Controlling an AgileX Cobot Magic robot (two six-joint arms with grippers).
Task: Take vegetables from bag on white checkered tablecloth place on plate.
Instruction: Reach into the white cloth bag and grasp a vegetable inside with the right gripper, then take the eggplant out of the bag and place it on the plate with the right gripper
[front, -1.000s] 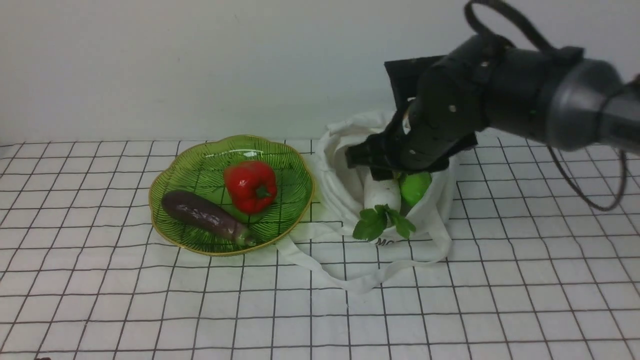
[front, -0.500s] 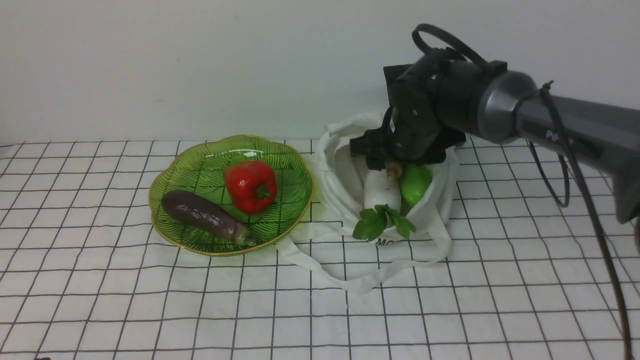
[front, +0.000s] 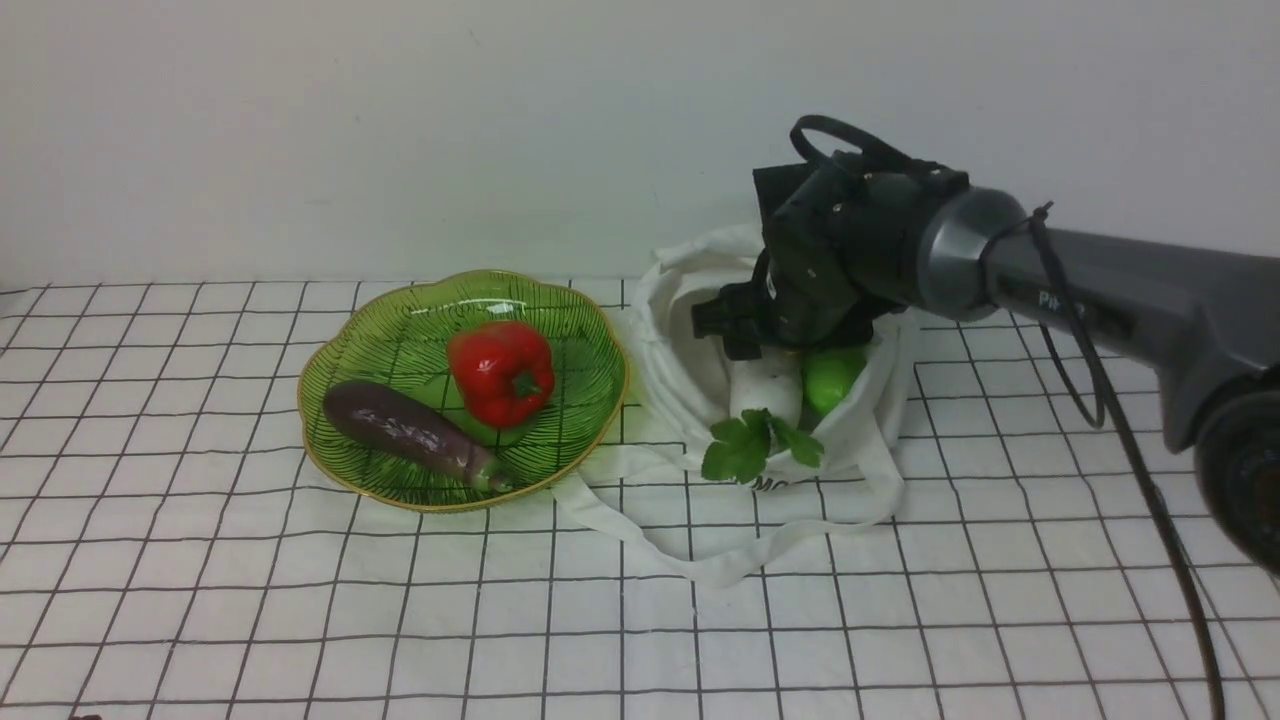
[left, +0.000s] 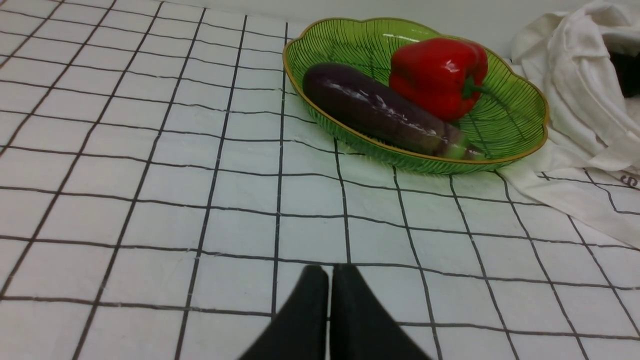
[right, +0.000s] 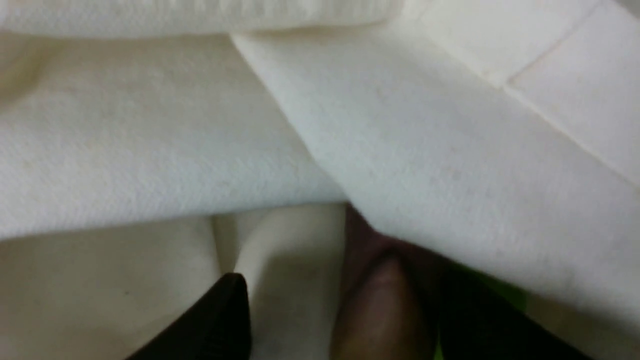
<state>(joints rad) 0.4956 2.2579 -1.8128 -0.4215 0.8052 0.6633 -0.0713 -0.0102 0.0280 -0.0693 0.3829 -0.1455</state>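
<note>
Blocking the right fingers (right: 220, 315): folded bag (right: 400, 125) cloth.

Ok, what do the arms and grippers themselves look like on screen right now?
Right arm: grey tube with small white lettering, black wrist housing, black cable looping off it. Right gripper and left gripper have black tapered fingers. The left arm itself is out of view.

I see purple eggplant (front: 410, 433) in green plate (front: 400, 300), white radish (front: 765, 390) and light green vegetable (front: 830, 378) in white bag (front: 680, 370), checkered tablecloth (front: 300, 600) beneath.
</note>
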